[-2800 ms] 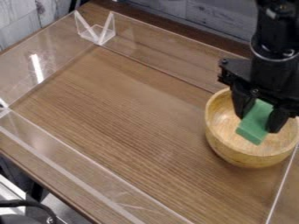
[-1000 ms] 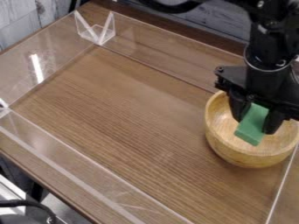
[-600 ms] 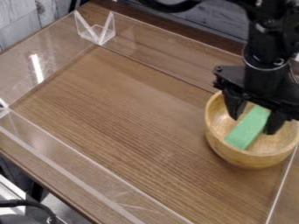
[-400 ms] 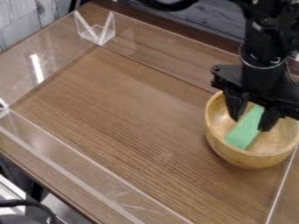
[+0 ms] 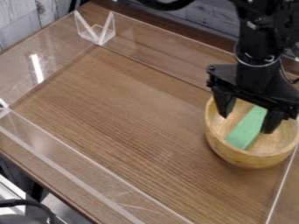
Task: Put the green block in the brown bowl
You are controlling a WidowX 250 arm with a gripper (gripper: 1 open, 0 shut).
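The gripper hangs over the bowl with its black fingers spread wide apart, pointing steeply down. The block lies between and below them, its upper end close to the fingers; the view does not settle whether they touch it. The block rests inside the bowl, tilted, its lower end down on the bowl's floor. The bowl sits at the right edge of the wooden table, inside clear plastic walls.
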